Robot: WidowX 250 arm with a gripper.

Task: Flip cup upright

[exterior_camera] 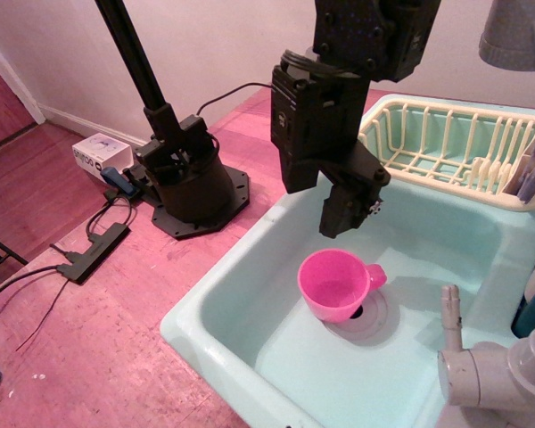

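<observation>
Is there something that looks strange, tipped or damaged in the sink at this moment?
Nothing stands out. The cup stands mouth up in the sink, beside the drain. The hand hangs above it, not touching.

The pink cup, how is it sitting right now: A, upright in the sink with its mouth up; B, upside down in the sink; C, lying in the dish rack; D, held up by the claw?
A: the cup stands in the sink, its open mouth facing up, with the claw above it.

Cup (336, 284) in sink (216, 314) — rack (446, 143) behind
</observation>
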